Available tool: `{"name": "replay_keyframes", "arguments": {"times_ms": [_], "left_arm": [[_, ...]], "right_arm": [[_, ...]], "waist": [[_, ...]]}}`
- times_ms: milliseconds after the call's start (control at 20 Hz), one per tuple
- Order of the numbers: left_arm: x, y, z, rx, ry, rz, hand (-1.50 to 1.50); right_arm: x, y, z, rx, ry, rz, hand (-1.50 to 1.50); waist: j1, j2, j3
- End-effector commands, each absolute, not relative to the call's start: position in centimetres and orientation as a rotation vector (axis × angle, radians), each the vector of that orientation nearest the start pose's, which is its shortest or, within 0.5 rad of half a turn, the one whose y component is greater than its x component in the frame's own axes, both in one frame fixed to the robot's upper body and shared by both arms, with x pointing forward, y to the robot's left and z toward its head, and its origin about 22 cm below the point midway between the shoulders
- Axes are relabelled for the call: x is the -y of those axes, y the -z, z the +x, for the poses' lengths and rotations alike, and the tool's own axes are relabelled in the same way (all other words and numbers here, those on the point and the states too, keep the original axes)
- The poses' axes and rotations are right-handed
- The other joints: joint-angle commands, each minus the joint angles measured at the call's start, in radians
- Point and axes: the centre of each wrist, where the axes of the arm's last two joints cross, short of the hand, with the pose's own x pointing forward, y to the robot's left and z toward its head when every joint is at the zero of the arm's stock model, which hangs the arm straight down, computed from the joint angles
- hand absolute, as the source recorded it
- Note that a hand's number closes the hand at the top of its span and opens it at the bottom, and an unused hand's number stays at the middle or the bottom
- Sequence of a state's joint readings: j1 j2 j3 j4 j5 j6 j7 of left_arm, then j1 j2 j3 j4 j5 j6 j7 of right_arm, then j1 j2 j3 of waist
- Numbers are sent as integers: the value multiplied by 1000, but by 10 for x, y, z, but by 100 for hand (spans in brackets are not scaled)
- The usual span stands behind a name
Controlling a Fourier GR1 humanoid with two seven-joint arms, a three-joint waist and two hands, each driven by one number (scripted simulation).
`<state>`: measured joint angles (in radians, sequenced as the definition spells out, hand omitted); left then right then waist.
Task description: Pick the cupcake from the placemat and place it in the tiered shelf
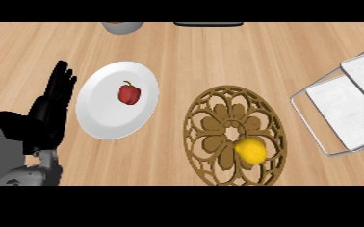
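Here the cupcake (pixel 251 150) sits well apart from the left robot hand (pixel 44 115).

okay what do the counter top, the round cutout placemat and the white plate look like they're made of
The light-brown counter top looks like matte wood: long grain streaks run across it. The round brown openwork placemat seems carved wood or cork, flat and dull, with the counter showing through its flower-pattern cutouts. The round white plate under the red pepper looks like smooth ceramic, though plastic can't be ruled out.

My left hand (pixel 50 103) is matte black, with long slim fingers and a bulkier palm. Below it my forearm (pixel 32 173) is grey, with what may be a ribbed wrist.
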<state>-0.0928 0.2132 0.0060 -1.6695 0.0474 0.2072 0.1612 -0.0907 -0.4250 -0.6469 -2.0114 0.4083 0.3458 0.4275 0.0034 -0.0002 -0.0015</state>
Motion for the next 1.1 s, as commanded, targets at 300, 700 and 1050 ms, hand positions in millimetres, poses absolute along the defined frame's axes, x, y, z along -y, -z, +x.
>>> {"name": "replay_keyframes", "arguments": {"times_ms": [300,700,1050], "left_arm": [[-268,-68,253,1623,-39,231,0],[-256,-57,266,1617,-33,219,0],[-264,-61,260,1609,-18,215,0]], "right_arm": [[425,-168,239,1451,-168,-1106,150],[414,-156,265,1469,-77,-1074,150],[426,-144,270,1430,-111,-970,-150]], "waist": [[13,2,3],[20,9,3],[25,8,3]]}}
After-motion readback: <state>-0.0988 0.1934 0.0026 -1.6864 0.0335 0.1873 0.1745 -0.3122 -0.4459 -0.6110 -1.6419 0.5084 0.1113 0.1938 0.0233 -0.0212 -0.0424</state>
